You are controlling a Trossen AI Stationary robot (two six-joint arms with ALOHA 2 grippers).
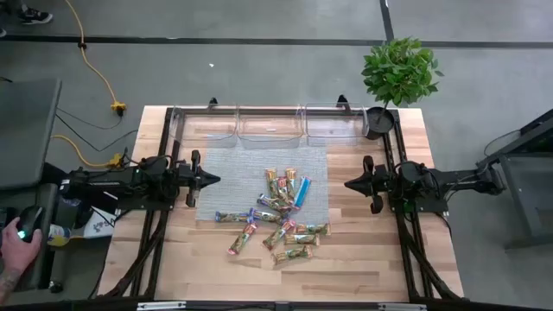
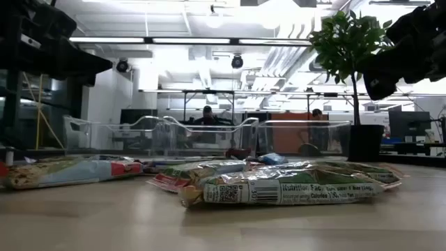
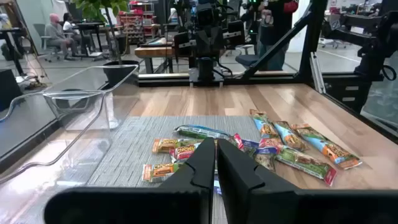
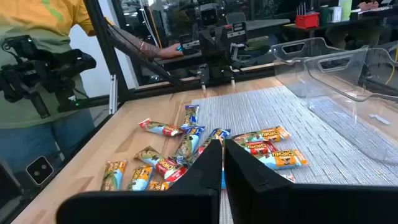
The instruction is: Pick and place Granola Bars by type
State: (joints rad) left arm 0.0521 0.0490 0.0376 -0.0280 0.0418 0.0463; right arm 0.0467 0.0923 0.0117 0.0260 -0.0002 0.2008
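Note:
Several granola bars (image 1: 276, 216) in shiny wrappers lie flat in a loose pile at the table's middle, partly on a grey mat (image 1: 242, 168) and partly on bare wood. One bar is bright blue (image 1: 301, 192). The pile also shows in the left wrist view (image 3: 273, 140), the right wrist view (image 4: 186, 149) and the low view (image 2: 279, 185). My left gripper (image 1: 212, 180) (image 3: 216, 163) hovers shut over the mat's left edge, pointing at the pile. My right gripper (image 1: 348, 183) (image 4: 222, 160) hovers shut just right of the mat, facing it. Neither touches a bar.
Three clear plastic bins (image 1: 270, 125) stand in a row along the far edge. A potted plant (image 1: 399, 73) stands at the far right corner. Bare wood (image 1: 199, 259) lies near the pile. A person's hand (image 1: 13, 242) shows off the table's left side.

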